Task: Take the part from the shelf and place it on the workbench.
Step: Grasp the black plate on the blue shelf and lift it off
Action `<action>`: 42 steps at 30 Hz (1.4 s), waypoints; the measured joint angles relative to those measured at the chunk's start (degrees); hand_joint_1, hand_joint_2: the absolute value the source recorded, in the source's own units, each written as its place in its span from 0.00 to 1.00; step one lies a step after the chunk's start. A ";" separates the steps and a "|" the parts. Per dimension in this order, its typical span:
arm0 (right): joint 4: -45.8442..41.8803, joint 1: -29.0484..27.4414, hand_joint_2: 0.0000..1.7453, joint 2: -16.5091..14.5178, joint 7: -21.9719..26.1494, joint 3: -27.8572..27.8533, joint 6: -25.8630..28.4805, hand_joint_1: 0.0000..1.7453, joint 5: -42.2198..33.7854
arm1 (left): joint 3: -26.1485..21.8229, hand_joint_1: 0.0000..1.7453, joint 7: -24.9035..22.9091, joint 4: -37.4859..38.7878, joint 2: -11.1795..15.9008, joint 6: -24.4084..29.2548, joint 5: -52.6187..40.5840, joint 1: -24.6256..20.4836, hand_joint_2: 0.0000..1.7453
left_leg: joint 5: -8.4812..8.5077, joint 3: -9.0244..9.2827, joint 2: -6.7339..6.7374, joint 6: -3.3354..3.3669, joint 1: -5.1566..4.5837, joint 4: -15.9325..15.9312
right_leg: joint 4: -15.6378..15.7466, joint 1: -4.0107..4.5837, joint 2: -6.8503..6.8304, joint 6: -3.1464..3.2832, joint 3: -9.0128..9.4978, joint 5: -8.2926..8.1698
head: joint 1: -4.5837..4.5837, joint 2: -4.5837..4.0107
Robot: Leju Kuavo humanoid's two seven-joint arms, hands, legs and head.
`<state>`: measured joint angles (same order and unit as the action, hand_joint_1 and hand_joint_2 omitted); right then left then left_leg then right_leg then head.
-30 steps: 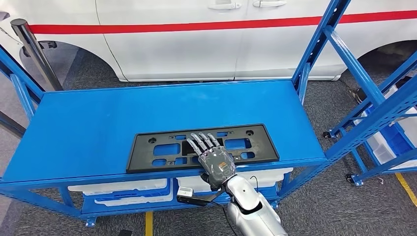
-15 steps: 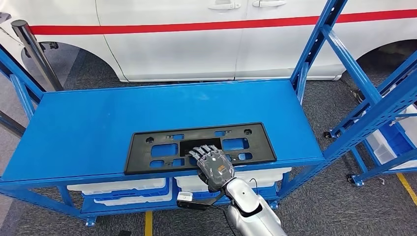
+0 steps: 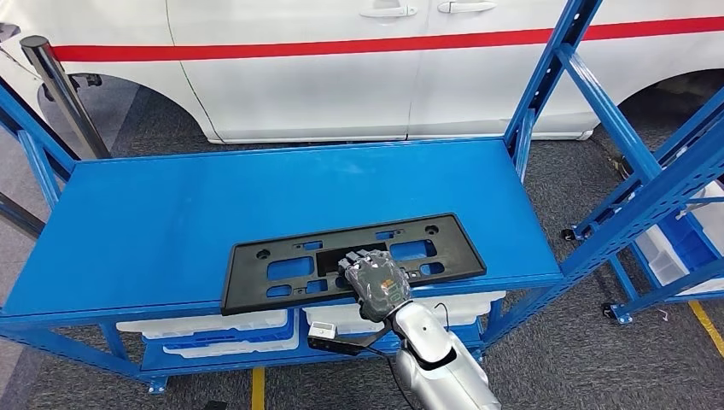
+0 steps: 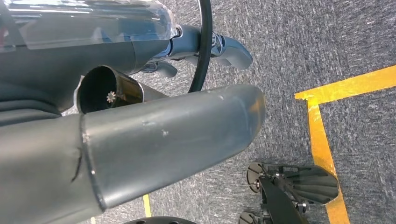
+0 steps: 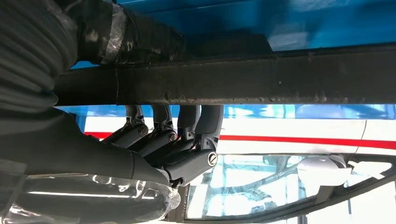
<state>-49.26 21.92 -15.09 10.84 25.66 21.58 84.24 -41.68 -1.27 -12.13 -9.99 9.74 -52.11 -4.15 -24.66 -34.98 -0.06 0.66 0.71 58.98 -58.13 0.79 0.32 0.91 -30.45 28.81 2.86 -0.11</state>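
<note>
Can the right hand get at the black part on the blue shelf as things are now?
Probably yes. The right hand already lies on the near edge of the black part, fingers curled over its rim, thumb under it in the right wrist view. Nothing else lies on the blue shelf.

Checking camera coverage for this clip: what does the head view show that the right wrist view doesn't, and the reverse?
Head view alone: the whole black plastic part lying flat on the blue shelf, and white bins on the level below.
Right wrist view alone: the fingers curled over the part's edge, thumb on its other face.
Both: the right hand, the part, the blue shelf, the white car.
</note>
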 joint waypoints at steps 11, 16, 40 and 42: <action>-2.11 -1.00 1.00 0.89 -0.61 0.00 -0.42 0.96 -0.08 | -0.65 0.00 2.95 0.00 -0.02 0.25 -1.92 0.01 0.75 | -0.01 -0.01 0.00 0.00 0.00 0.00 | 0.00 -0.01 0.00 -0.01 0.00 0.01 | 0.00 0.00; -3.04 -1.59 1.00 1.32 -0.70 0.00 -0.50 0.96 -0.01 | -0.66 0.00 3.37 0.00 -0.02 0.61 -2.89 0.02 1.00 | -0.01 -0.01 0.00 0.00 0.00 0.00 | 0.00 0.00 0.00 -0.01 0.00 0.01 | 0.00 0.00; -9.86 -4.60 1.00 1.75 -0.46 0.44 1.96 0.95 1.63 | -3.13 0.00 3.49 -0.17 -0.03 2.41 -7.90 -0.04 1.00 | -0.01 -0.05 -0.02 -0.01 0.00 0.00 | 0.00 0.00 -0.01 0.00 0.00 0.02 | 0.00 0.00; -12.15 -4.88 1.00 1.74 -0.31 0.90 2.37 0.95 2.14 | -3.45 0.00 3.41 -0.25 -0.03 2.41 -8.49 -0.08 1.00 | -0.01 -0.06 -0.02 -0.01 0.00 -0.01 | 0.00 0.00 -0.01 0.00 -0.01 0.02 | 0.00 0.00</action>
<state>-61.40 17.04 -13.35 10.54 26.56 23.95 86.38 -45.13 2.15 -12.38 -10.03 12.15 -60.60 -4.23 -24.67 -35.04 -0.08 0.65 0.70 58.97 -58.14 0.79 0.32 0.91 -30.46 28.83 2.86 -0.11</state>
